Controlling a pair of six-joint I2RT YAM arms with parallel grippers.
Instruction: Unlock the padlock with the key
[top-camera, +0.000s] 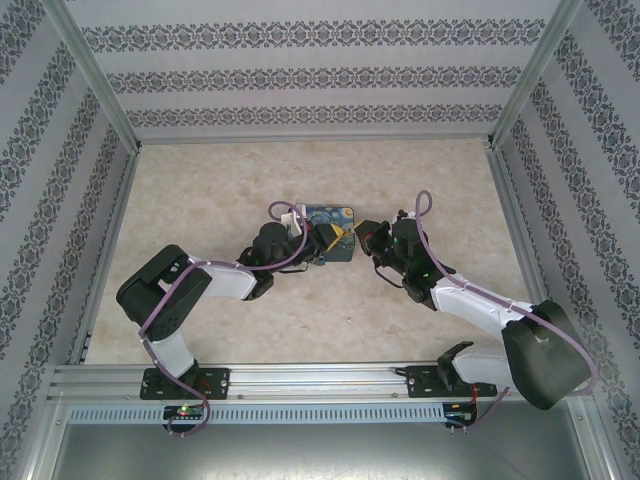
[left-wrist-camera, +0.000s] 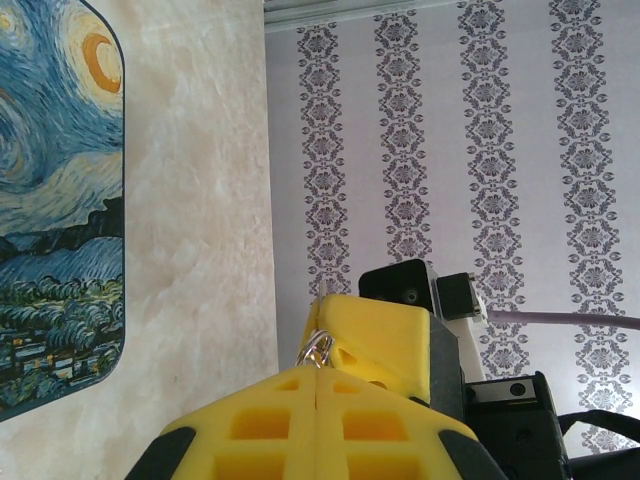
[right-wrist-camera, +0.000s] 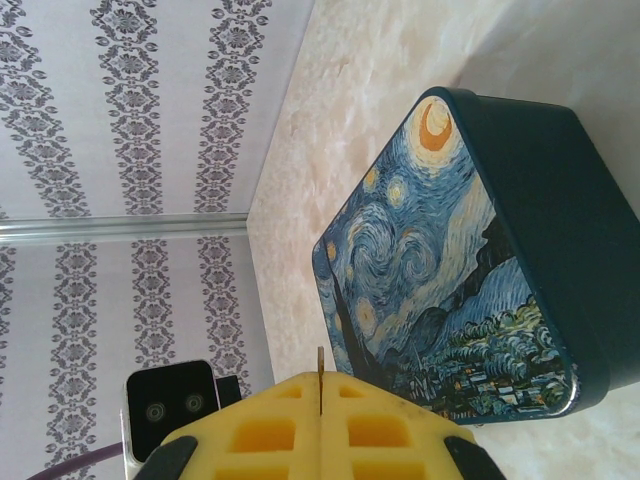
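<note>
My left gripper (left-wrist-camera: 316, 370) is shut. A thin silver metal loop (left-wrist-camera: 316, 350), a ring by its look, pokes out between the yellow fingertips. My right gripper (right-wrist-camera: 320, 380) is shut on the key (right-wrist-camera: 320, 362), whose thin blade sticks up edge-on from the seam. Seen from the left wrist, the right gripper's yellow fingers (left-wrist-camera: 385, 335) stand just beyond the loop and touch or nearly touch it. From above, the left gripper (top-camera: 330, 240) and the right gripper (top-camera: 365, 232) meet tip to tip.
The Starry Night printed box (top-camera: 330, 216) lies on the beige table below the two grippers, mostly under the left one. Patterned walls and metal frame posts (top-camera: 95, 75) enclose the table. Purple cables (top-camera: 285, 262) loop over both arms.
</note>
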